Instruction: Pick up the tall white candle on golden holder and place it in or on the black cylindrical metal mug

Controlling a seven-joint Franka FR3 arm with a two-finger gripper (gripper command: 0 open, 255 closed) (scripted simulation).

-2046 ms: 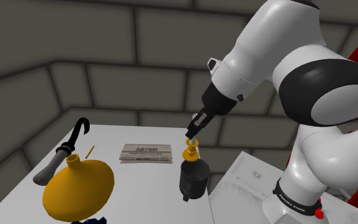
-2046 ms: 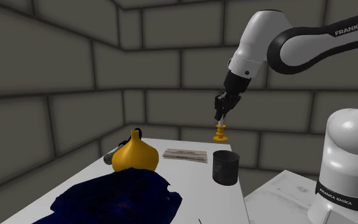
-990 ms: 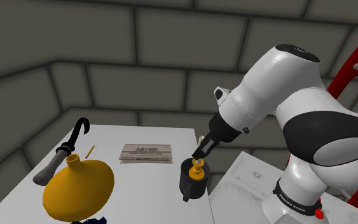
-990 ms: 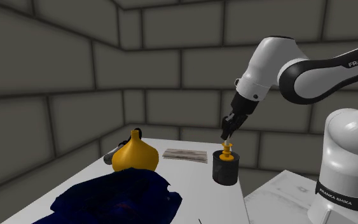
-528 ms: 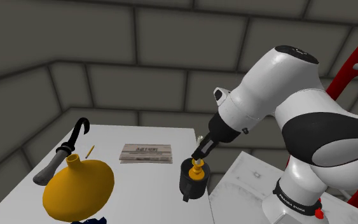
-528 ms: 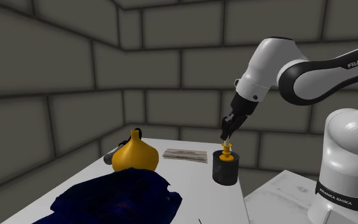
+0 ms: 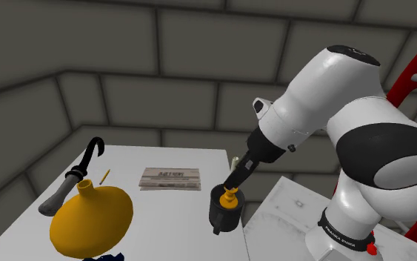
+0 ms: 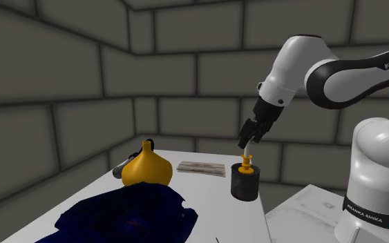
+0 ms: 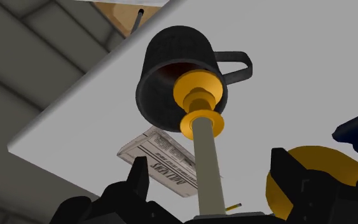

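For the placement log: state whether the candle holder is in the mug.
In. The golden holder sits inside the black mug, at its mouth; the gripper stands open around the candle.

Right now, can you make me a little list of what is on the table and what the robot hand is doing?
gripper: open, just above the mug
candle: white, between the fingers, not touched by them
holder: golden, its foot down inside the mug
mug: black, with a handle, standing on the table
newspaper: folded, lying flat, apart from the mug
vase: yellow, round, with a narrow neck
cloth: dark blue, crumpled, by the vase
job: the candle looks placed; the hand has let go
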